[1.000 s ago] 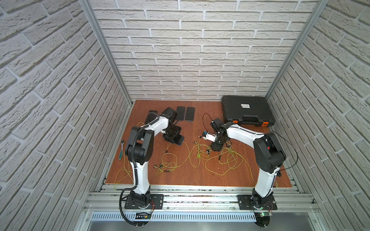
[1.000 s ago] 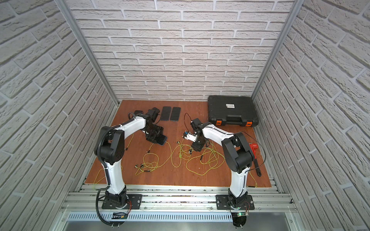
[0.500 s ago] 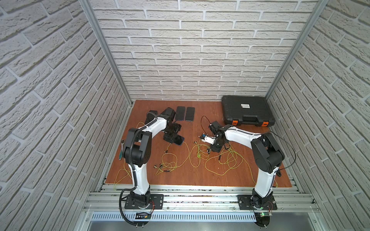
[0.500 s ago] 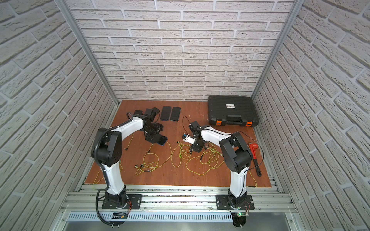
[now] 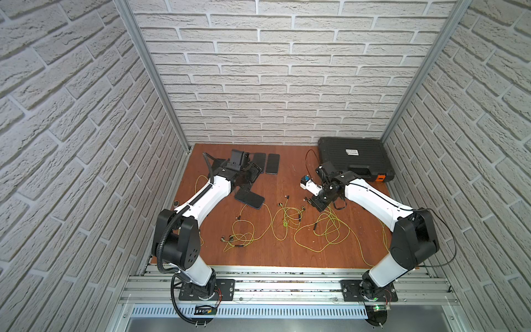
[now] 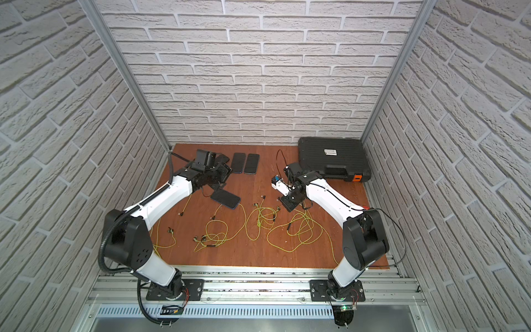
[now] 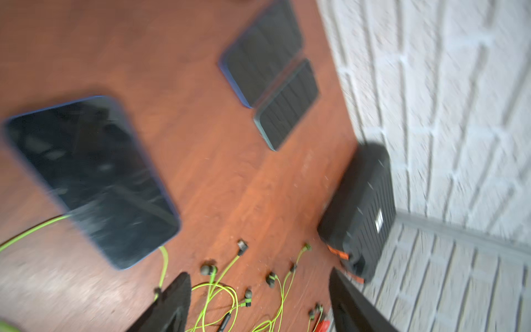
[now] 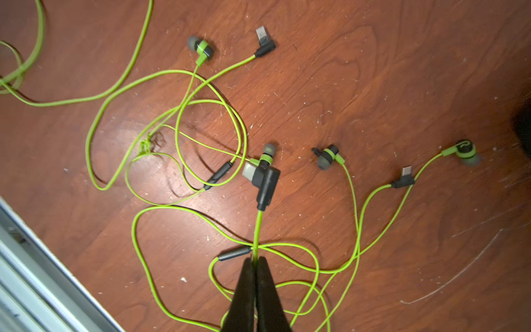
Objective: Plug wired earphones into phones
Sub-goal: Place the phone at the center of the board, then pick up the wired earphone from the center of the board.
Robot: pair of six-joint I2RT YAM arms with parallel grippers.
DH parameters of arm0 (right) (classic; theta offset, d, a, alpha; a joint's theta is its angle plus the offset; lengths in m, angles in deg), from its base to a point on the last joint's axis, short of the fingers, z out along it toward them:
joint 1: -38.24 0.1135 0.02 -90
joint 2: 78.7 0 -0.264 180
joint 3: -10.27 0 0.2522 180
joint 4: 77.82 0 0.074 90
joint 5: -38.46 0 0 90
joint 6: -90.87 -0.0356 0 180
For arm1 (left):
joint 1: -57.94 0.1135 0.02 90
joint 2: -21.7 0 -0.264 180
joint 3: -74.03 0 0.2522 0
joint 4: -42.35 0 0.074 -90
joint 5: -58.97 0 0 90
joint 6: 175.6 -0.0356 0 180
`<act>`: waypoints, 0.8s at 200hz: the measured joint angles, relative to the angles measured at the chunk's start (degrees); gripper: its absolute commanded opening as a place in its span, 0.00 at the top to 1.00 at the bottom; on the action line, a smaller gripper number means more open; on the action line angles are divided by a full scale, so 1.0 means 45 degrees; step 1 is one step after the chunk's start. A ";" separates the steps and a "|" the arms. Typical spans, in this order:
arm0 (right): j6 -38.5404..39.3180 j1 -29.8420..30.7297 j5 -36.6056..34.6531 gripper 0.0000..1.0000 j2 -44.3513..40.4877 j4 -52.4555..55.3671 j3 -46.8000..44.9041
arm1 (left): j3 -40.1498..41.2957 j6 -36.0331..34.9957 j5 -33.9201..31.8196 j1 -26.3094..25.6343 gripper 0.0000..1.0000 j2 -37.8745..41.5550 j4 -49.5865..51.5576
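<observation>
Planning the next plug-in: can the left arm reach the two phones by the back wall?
Probably yes: left gripper is open, empty, and nothing lies between it and those phones.

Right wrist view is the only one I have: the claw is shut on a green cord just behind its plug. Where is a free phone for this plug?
Observer: The far phone lies flat near the back wall, with no cord at it.
Operator: Is the left claw holding something?
Observer: No, the left claw is open and empty.
Operator: Is any phone plugged in already?
Observer: It seems not: a green cord just runs under the near phone, which lies in front of the left claw.
</observation>
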 measured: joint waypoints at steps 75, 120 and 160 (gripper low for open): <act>-0.5649 -0.1132 0.4823 0.94 -0.1734 -0.2191 -0.0733 | 0.1239 -0.1073 0.3536 -0.2016 0.55 -0.2089 -0.7830; -0.7208 -0.1787 0.6178 0.94 -0.1559 -0.3521 -0.0928 | 0.1209 -0.0937 0.4056 -0.2545 0.60 -0.2472 -0.8942; -0.7650 -0.2021 0.6441 0.94 -0.0792 -0.3857 -0.0923 | 0.1209 -0.0811 0.4090 -0.2686 0.62 -0.2472 -0.9311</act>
